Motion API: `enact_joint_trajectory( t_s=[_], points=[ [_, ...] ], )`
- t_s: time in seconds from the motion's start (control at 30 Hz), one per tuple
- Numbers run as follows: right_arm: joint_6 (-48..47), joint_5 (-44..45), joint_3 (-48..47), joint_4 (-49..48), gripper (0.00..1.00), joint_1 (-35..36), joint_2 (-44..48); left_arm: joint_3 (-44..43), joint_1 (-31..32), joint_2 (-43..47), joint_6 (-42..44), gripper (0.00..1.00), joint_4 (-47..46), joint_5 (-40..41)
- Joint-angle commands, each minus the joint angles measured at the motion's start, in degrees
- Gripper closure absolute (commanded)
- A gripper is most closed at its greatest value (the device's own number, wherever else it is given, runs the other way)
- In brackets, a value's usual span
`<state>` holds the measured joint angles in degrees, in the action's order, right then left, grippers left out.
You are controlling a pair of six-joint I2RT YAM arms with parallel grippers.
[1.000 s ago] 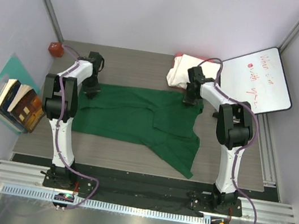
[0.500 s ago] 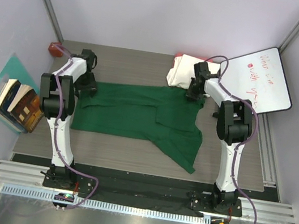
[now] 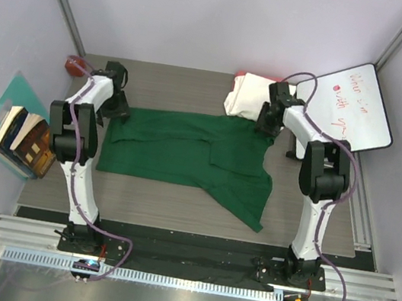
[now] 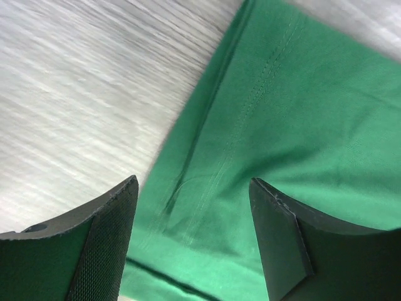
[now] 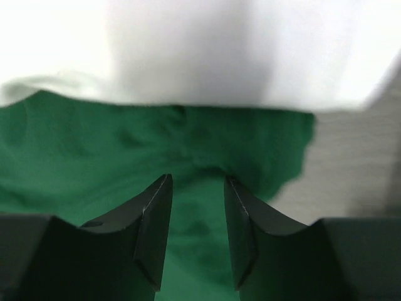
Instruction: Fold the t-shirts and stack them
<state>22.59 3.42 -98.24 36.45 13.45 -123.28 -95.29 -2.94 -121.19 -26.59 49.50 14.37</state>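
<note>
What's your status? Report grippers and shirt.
Left gripper open, right gripper open, nothing held. Green t-shirt lying flat, not stacked. Cream bundle abuts its far edge.

Pale lilac walls [image 3: 231,16] enclose a grey wood-grain table [image 3: 181,87], whiteboard [image 3: 356,107] propped right.

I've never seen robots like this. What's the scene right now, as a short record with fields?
green t-shirt: spread on the table, one corner reaching toward the near edge
cream-white bundle: folded, at the far edge, beside the whiteboard
left gripper: open, over the shirt's far left corner, holding nothing
right gripper: open, over the shirt's far right corner, holding nothing
stacking: green shirt not yet on the bundle
</note>
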Motion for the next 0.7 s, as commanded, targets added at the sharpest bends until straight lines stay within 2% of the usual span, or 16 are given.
enact_joint_trajectory(
  t_s=[0.0,0.17,0.33,0.37,0.43,0.5,0.57,0.67],
  points=[
    [-0.79,2.3,3.12,1.61,0.56,-0.88,13.67,0.53,-0.84,9.73,-1.36,0.28,-1.51,3.2],
    [0.35,0.36,15.49,2.22,0.55,2.18,26.67,5.54,-0.75,19.73,-2.41,0.28,-0.45,2.6],
    [4.65,-0.43,27.55,1.53,0.54,14.48,33.97,13.71,2.31,28.01,-2.94,0.28,-0.01,-0.57],
    [6.4,-0.95,32.53,0.57,0.53,16.15,36.42,16.07,2.32,29.07,-2.77,0.27,-0.01,-0.57],
    [8.34,-2.45,38.18,-3.29,0.46,20.46,39.34,18.81,5.39,32.93,-2.42,0.25,-0.8,-1.53],
    [10.54,-2.72,45.48,-5.59,0.45,23.62,42.85,23.02,6.28,36.7,-1.89,0.24,-2.55,-1.45],
    [12.2,-2.63,50.22,-7.53,0.44,24.08,44.87,26.45,6.54,38.65,-1.97,0.25,-3.7,-1.19],
    [12.48,-2.28,52.53,-8.59,0.43,24.25,48.22,28.13,6.46,39.27,-1.63,0.26,-4.58,-0.83]
  ],
)
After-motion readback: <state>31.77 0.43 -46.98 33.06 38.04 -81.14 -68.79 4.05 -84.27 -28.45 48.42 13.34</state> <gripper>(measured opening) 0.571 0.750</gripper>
